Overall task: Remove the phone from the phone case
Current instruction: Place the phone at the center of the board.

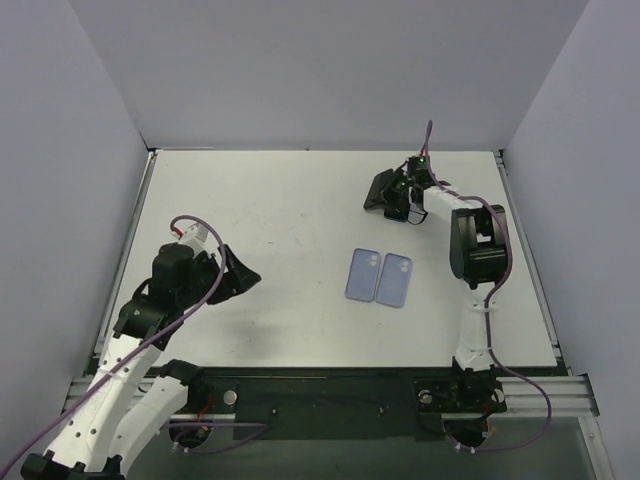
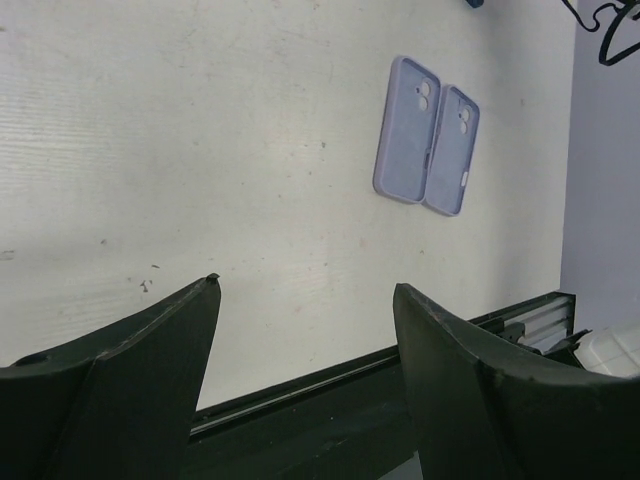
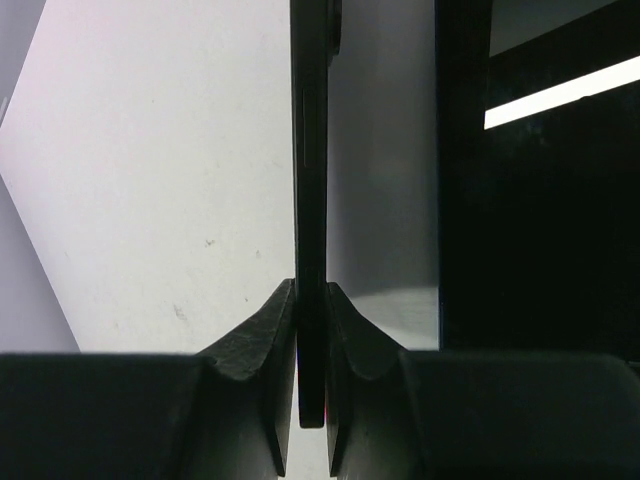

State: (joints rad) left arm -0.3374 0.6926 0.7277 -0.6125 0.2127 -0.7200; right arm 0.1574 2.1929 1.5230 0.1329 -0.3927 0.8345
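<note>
Two lavender phone cases lie side by side, open sides up, in the middle of the table: one [image 1: 364, 274] on the left and one [image 1: 394, 279] on the right. Both also show in the left wrist view [image 2: 406, 130] [image 2: 451, 150]. My right gripper [image 1: 398, 196] hovers at the far right of the table, shut on a thin dark phone [image 3: 312, 150] held edge-on between its fingertips [image 3: 312, 295]. My left gripper [image 1: 243, 275] is open and empty, raised over the table's left side, well left of the cases; its jaws stand wide apart [image 2: 305, 285].
The white table [image 1: 270, 210] is walled by grey panels at the back and sides. A black rail [image 2: 330, 375] runs along its near edge. A broad dark surface [image 3: 535, 200] fills the right side of the right wrist view.
</note>
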